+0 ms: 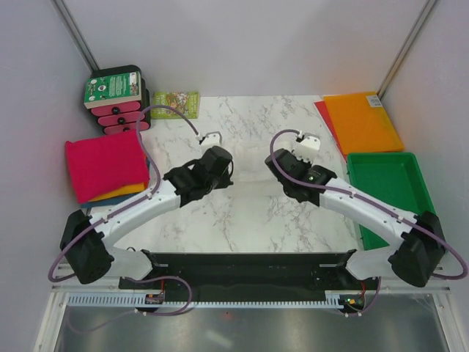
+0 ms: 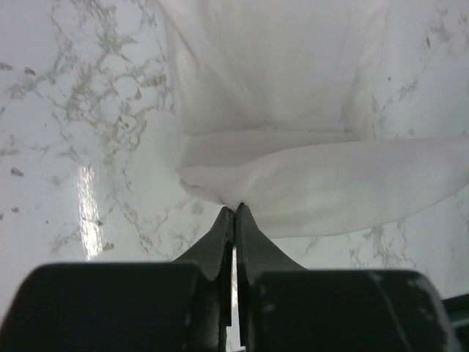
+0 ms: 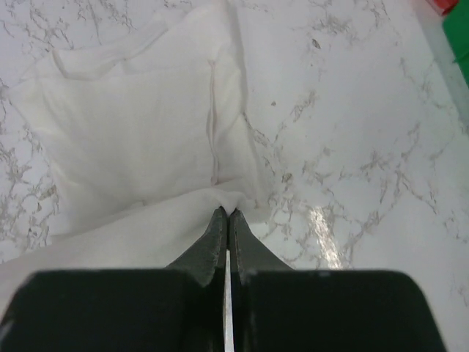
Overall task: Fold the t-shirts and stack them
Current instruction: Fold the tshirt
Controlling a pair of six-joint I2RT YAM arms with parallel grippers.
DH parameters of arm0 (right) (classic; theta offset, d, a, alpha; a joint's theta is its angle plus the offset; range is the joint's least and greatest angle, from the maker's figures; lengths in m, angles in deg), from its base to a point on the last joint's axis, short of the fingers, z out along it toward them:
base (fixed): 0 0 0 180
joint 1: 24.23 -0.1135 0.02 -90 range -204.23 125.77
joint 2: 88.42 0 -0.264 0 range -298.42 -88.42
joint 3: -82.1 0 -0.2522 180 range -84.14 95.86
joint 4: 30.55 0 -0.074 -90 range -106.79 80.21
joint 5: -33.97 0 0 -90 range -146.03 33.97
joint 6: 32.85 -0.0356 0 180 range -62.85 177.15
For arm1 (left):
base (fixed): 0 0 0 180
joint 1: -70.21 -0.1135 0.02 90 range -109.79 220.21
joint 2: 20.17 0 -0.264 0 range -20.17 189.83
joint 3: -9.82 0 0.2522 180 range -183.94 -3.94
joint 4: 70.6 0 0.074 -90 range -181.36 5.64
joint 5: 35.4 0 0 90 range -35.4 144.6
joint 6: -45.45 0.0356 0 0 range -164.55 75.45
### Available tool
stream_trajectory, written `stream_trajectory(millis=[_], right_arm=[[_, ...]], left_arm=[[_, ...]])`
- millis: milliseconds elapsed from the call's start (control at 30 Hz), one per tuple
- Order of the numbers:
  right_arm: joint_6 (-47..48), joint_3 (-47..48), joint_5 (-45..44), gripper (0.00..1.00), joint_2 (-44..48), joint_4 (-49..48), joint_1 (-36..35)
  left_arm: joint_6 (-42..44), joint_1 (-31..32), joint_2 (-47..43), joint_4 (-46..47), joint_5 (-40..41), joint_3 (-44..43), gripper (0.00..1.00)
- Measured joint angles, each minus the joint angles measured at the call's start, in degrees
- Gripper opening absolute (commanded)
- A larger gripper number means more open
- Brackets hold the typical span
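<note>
Top external: marble table (image 1: 249, 227), grey walls (image 1: 242, 44); L pincer (image 2: 235, 211) & R pincer (image 3: 226, 213) both nip white tee (image 2: 278, 95)

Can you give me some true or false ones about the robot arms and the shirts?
1. The left gripper and the right gripper both pinch the white t-shirt. True.
2. The pink t-shirt lies at the bottom of the pile. False: it is on top, and the orange t-shirt peeks out from under it.
3. The green tray is on the right arm's side of the table. True.
4. The left gripper is wide open. False: it is shut on the white t-shirt.
</note>
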Motion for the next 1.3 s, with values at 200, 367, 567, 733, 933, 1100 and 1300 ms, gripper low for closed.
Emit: stream_trajectory(millis=[200, 367, 567, 733, 933, 1100, 1300], right_arm=[[9.2, 10.08, 4.42, 0.0, -12.76, -6.05, 8.26], [14.08, 20.0, 6.6, 0.0, -23.76, -9.2, 12.68], [17.27, 27.67, 9.22, 0.0, -33.27, -11.78, 16.9], [18.6, 32.06, 11.47, 0.0, -40.28, -13.64, 19.87], [19.47, 34.18, 14.08, 0.13, -46.34, -15.63, 22.27], [20.59, 34.27, 15.58, 0.46, -48.3, -18.78, 23.06], [21.79, 25.55, 17.73, 0.45, -41.33, -24.7, 22.25]], left_arm=[[5.97, -7.93, 11.02, 1.84, -2.23, -9.75, 0.02], [10.84, -11.67, 22.56, 2.67, -4.07, -21.4, 0.02], [14.01, -15.04, 32.94, 2.38, -6.6, -32.3, 0.02], [15.13, -17.88, 39.91, 2.14, -8.94, -38.69, 0.02], [15.32, -20.41, 47.45, 1.6, -11.91, -44.92, 0.16], [15.47, -20.79, 51.47, 0.33, -11.39, -48.17, 0.54], [15.04, -20.76, 47.93, 1.33, -10.16, -44.52, 0.58]])
